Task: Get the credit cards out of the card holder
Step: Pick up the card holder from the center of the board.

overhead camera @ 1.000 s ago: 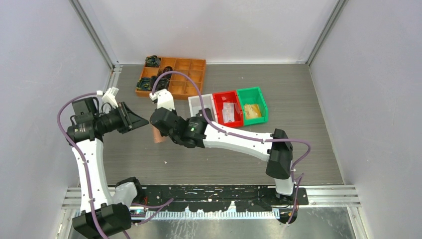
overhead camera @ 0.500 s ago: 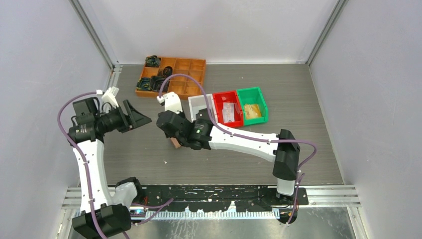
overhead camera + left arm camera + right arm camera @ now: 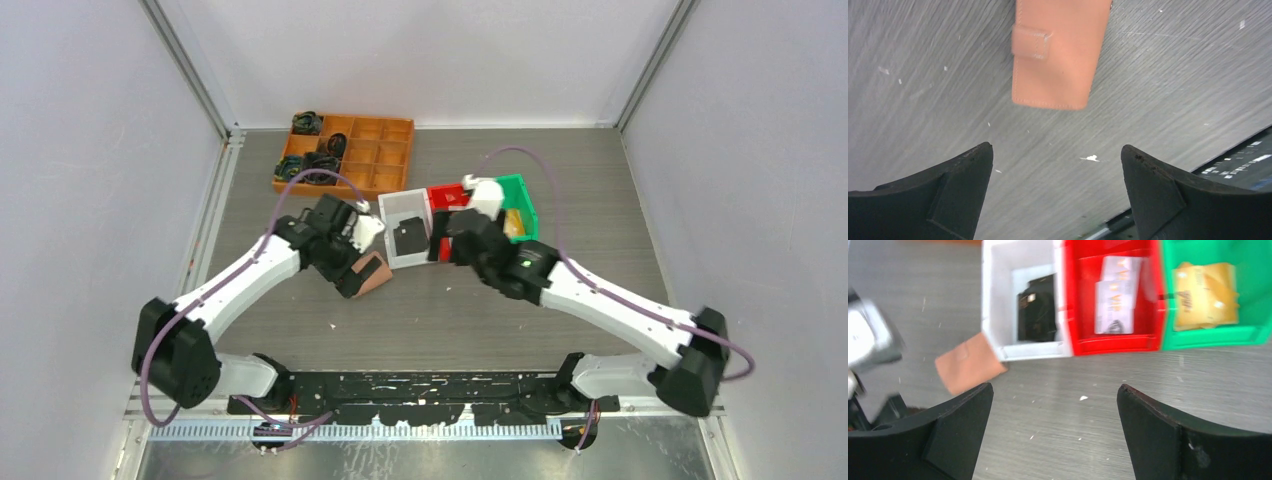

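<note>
The card holder (image 3: 1058, 55), salmon-pink, lies folded shut on the grey table with its snap tab (image 3: 1032, 42) facing up. In the top view the card holder (image 3: 373, 272) sits just left of the white bin. My left gripper (image 3: 1055, 146) hovers open above the table, just short of the holder's near edge, holding nothing. My right gripper (image 3: 1054, 386) is also open and empty, in front of the bins, with the card holder (image 3: 968, 367) to its left. White printed packets (image 3: 1118, 300) lie in the red bin.
Three small bins stand in a row: the white bin (image 3: 990, 300) holds a black item (image 3: 1037, 315), then the red bin (image 3: 1113, 345), then the green bin (image 3: 1208, 335) holding a yellow packet (image 3: 1205, 295). An orange compartment tray (image 3: 390, 135) sits at the back left.
The right gripper let go of the card holder and swung right to the bins. The left arm came down from the left over the holder. Both grippers opened.
</note>
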You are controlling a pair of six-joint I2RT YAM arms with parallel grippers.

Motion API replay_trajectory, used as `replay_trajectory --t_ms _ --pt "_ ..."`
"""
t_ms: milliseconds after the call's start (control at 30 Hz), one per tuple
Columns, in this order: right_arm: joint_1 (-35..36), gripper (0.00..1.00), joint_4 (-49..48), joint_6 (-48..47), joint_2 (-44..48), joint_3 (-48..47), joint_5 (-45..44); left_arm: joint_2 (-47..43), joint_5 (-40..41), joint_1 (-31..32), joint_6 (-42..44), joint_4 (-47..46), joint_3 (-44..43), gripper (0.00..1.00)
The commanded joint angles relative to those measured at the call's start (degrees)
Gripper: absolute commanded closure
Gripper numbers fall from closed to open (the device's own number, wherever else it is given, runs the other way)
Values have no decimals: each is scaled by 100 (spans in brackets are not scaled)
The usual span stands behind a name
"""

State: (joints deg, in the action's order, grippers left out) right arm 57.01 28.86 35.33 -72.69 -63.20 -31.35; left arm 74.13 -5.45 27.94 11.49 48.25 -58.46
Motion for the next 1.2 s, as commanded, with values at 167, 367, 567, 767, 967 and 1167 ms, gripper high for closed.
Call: replay_trajectory --t_ms 167,367,567,767,967,1167 --pt "-1452 1 74 537 1205 639 823 1163 1413 1021 1348 -1479 25 0" --pt "-1828 0 104 425 1155 532 1069 1998 1495 1227 1394 -1803 -56 0" --pt "-1999 1 64 316 1111 485 1261 2289 1159 1059 1446 -1871 -83 0" --pt "-2078 0 11 229 1081 433 1415 2194 225 688 1433 -1511 -64 9" --pt "-2128 0 -111 195 1156 413 1634 2243 179 657 1510 -1043 -76 44" --pt "-2126 0 -319 232 1144 350 2454 1287 -902 242 1257 57 -745 71"
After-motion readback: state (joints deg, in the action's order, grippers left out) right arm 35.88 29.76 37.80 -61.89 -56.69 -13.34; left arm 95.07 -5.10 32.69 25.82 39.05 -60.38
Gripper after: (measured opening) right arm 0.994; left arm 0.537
